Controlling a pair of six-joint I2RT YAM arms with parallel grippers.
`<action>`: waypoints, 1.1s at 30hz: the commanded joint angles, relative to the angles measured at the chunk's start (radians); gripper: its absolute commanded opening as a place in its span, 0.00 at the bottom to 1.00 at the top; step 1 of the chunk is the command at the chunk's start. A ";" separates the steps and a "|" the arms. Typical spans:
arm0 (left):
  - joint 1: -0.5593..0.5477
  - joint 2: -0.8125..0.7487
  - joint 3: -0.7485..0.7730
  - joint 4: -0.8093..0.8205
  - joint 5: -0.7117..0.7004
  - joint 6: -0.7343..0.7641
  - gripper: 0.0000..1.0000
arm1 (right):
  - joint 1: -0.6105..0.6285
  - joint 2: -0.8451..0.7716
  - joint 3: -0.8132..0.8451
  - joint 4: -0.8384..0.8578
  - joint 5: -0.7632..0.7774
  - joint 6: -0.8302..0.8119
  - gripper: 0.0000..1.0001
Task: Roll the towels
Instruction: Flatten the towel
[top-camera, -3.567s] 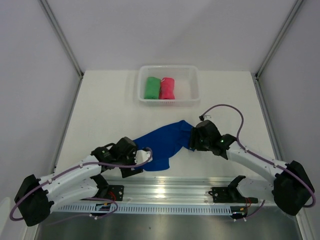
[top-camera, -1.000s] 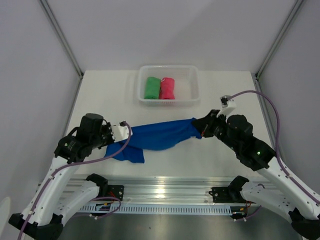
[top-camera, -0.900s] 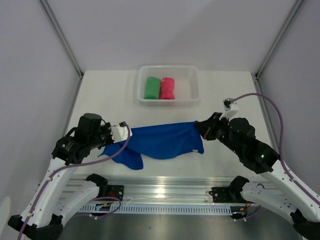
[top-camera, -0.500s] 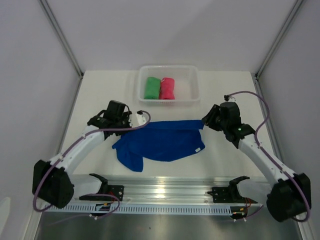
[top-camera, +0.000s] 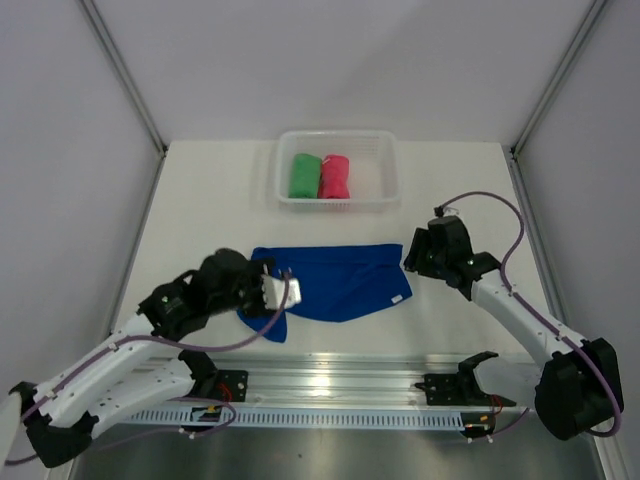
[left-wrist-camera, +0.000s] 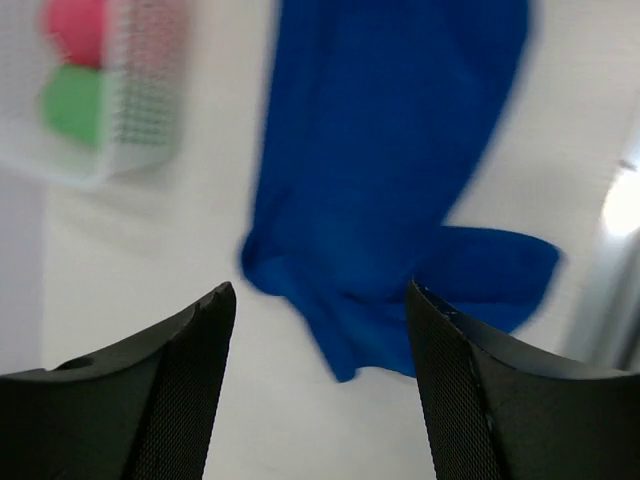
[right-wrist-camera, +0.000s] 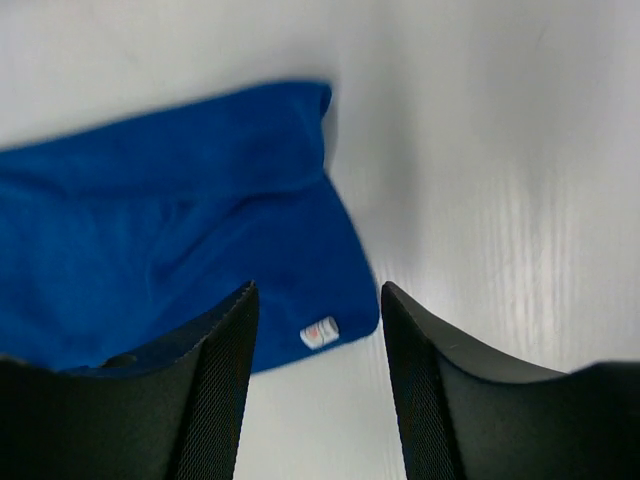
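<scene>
The blue towel (top-camera: 335, 279) lies spread almost flat on the table, its left near corner bunched and folded. It also shows in the left wrist view (left-wrist-camera: 390, 170) and the right wrist view (right-wrist-camera: 170, 230), where a small white label (right-wrist-camera: 320, 332) sits at its near right corner. My left gripper (top-camera: 272, 295) is open and empty over the bunched left corner (left-wrist-camera: 320, 292). My right gripper (top-camera: 412, 258) is open and empty at the towel's right edge (right-wrist-camera: 318, 290). The green towel (top-camera: 303, 175) and the pink-red towel (top-camera: 335, 176) lie rolled in the basket.
The white slotted basket (top-camera: 385, 170) stands at the back middle of the table, its right part bare; it shows blurred in the left wrist view (left-wrist-camera: 140, 110). The metal rail (top-camera: 330, 375) runs along the near edge. Grey walls close in both sides.
Both grippers have let go of the blue towel, which was held stretched between them and now lies on the table. The left arm has swung back toward the near edge.
</scene>
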 joint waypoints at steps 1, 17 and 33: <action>-0.166 0.026 -0.151 -0.146 0.040 -0.063 0.72 | 0.061 -0.016 -0.074 -0.064 -0.013 0.004 0.55; -0.399 0.350 -0.289 0.116 -0.056 -0.128 0.72 | 0.068 0.142 -0.212 0.131 -0.091 0.044 0.56; -0.390 0.347 -0.395 0.142 -0.089 -0.132 0.10 | 0.055 0.135 -0.223 0.173 -0.149 0.057 0.04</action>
